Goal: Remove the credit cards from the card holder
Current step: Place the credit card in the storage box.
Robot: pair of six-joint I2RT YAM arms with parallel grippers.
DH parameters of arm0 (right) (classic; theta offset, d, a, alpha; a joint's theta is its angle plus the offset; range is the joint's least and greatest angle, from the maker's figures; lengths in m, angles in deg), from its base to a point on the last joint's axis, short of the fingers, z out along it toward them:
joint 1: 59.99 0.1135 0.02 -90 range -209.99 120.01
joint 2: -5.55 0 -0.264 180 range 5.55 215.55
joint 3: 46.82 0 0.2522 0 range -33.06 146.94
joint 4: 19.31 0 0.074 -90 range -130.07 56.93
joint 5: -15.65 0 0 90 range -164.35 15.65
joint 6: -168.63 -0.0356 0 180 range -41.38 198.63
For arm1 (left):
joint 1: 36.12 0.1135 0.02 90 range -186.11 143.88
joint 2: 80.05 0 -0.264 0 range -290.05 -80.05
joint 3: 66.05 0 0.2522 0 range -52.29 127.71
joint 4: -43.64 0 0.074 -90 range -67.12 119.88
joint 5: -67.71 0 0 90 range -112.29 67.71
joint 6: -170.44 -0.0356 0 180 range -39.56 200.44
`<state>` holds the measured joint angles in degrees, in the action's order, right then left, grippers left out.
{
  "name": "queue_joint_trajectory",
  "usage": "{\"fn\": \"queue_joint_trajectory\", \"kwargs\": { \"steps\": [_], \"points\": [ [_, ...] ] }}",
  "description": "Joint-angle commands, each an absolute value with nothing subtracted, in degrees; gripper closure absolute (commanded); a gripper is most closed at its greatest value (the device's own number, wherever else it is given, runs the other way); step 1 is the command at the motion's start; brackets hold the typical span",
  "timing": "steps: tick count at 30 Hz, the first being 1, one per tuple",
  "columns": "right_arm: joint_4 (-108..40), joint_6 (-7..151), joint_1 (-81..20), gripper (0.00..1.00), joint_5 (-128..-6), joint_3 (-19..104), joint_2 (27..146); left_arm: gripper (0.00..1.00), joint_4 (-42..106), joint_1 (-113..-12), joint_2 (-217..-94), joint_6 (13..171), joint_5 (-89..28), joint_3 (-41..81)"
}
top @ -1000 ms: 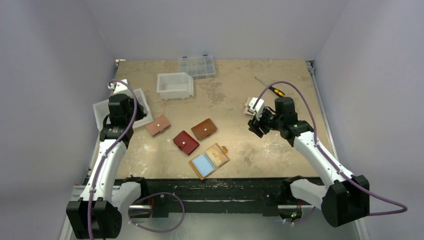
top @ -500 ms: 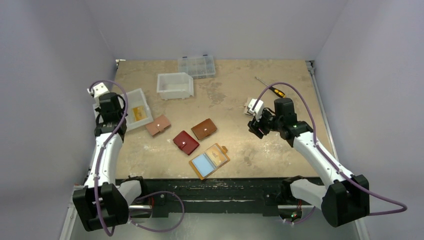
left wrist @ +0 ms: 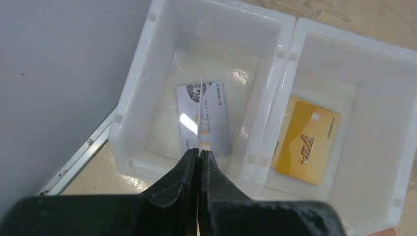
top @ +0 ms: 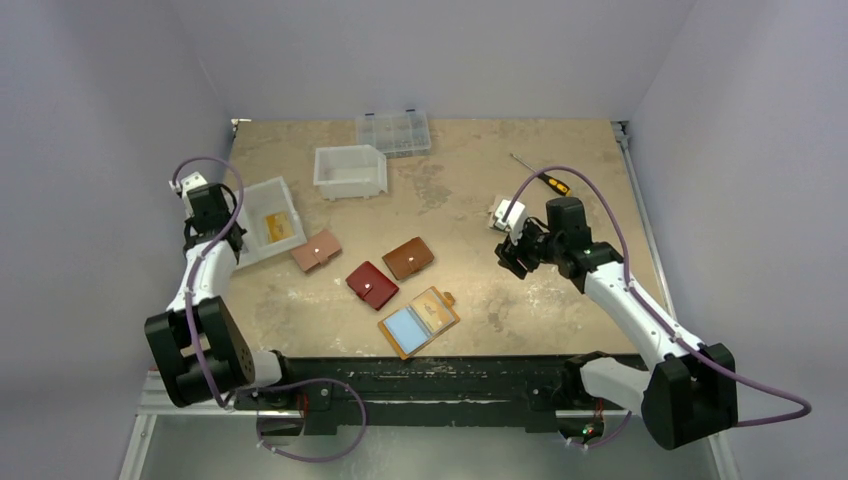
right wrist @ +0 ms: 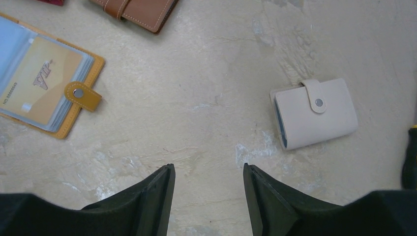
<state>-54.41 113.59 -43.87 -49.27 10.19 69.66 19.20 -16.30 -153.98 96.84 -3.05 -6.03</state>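
Positions, both arms

I see the left gripper (left wrist: 199, 153) pinching a thin card (left wrist: 202, 113) edge-on over the white bin (left wrist: 282, 49); a grey card (left wrist: 216, 123) and a yellow card (left wrist: 307, 140) lie inside. The right gripper (right wrist: 207, 169) is partly open. The card holder (top: 420, 321) lies open on the counter (top: 480, 180), near its front edge.

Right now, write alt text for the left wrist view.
The left gripper, shut on a card held edge-on, hangs over two adjoining white bins. A grey card lies in the left bin, a yellow card in the right bin.
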Motion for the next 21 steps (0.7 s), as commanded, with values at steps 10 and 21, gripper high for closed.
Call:
{"fn": "queue_joint_trajectory", "kwargs": {
  "steps": [10,21],
  "points": [
    [-53.25,115.14,-43.7,0.4,-47.48,9.48,69.29,1.0,23.71,-10.44,-162.94,95.83,-19.71,-0.94],
    [-53.56,115.45,-43.72,0.41,-46.71,9.57,69.09,1.0,23.82,-8.12,-166.6,99.14,-23.54,-1.06]
  ]
}}
